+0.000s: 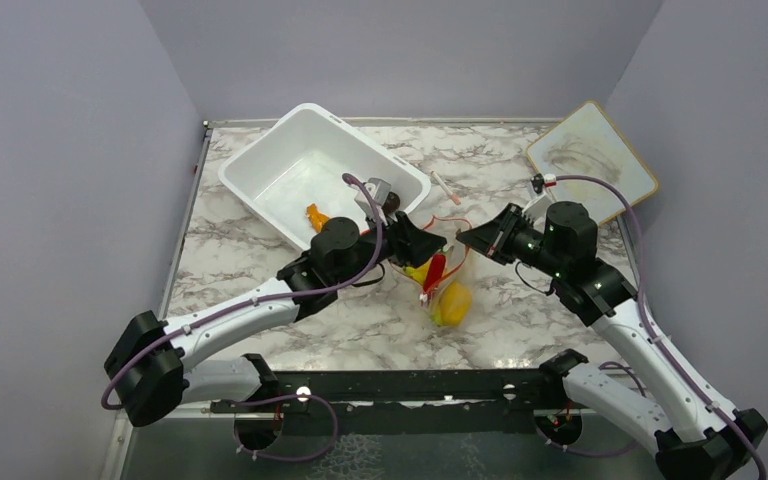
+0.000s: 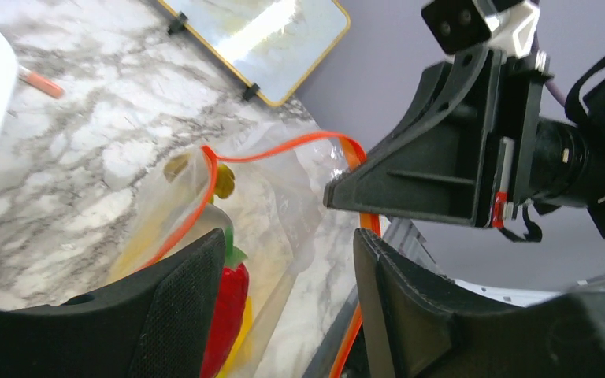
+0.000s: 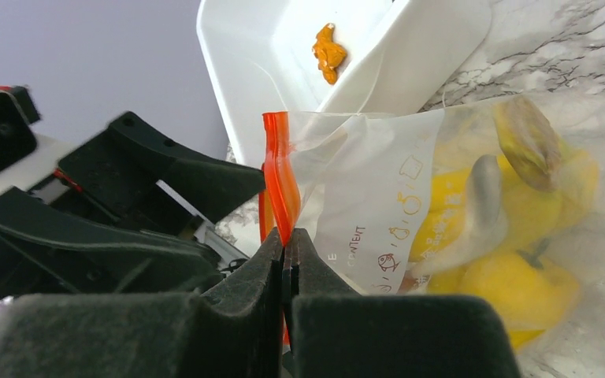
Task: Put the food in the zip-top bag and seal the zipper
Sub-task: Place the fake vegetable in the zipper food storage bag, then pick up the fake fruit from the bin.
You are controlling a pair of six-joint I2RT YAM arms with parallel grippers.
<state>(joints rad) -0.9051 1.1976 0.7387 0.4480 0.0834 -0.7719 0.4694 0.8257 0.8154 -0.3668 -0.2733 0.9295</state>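
The likeliest trouble is at the mouth of the zip-top bag. Only one point of the zipper is held: the right gripper has its jaws pressed together on the red-orange strip, with the clear film hanging below it. If that arm pulls or lifts, we judge that the thin strip could slide out of the pinch, and the floppy pouch would sag onto the marble table with its mouth collapsed. The red chili lies close to the opening, so a tilt could let it slip out. It could also sit across the track and stop the seal. The two grippers are near each other over the bag, so a careless sweep by either could knock the other or snag the film.

The left gripper has its jaws apart and grips nothing. In its wrist view the bag's open mouth lies just below and beyond the fingertips, the zipper loops across the gap, and the chili shows beside the left-hand finger.

The bag rests on the table between the two grippers, just beside the white tub. The yellow pepper is inside, near the bottom. One small orange bit lies in the tub, so we judge the filling unfinished and the zipper not yet sealed.
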